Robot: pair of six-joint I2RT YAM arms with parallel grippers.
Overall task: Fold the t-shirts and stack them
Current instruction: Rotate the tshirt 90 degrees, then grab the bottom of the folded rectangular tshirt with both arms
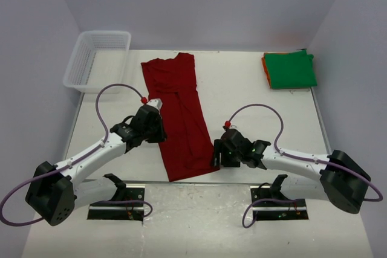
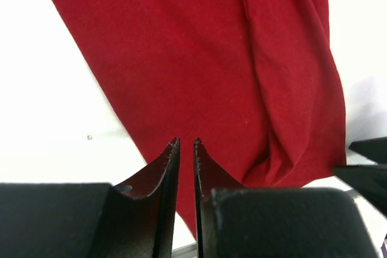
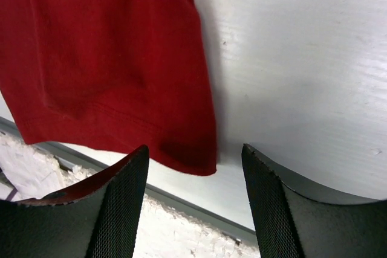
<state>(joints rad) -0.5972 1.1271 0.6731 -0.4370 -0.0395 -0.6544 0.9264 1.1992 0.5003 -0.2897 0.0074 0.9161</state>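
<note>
A dark red t-shirt (image 1: 181, 113) lies folded into a long strip down the middle of the table. My left gripper (image 1: 159, 132) sits at the strip's left edge near the front; in the left wrist view its fingers (image 2: 187, 142) stand a narrow slit apart over the red cloth (image 2: 211, 58), with nothing between them. At the strip's front right corner my right gripper (image 1: 216, 154) is wide open (image 3: 193, 149), and the hem corner (image 3: 187, 155) lies loose just beyond its tips. A folded green t-shirt (image 1: 291, 69) rests on an orange one (image 1: 265, 64) at the back right.
A white mesh basket (image 1: 106, 32) stands at the back left corner. The table's front edge (image 3: 181, 200) runs just under the right gripper. Both arm bases are bolted along the near edge.
</note>
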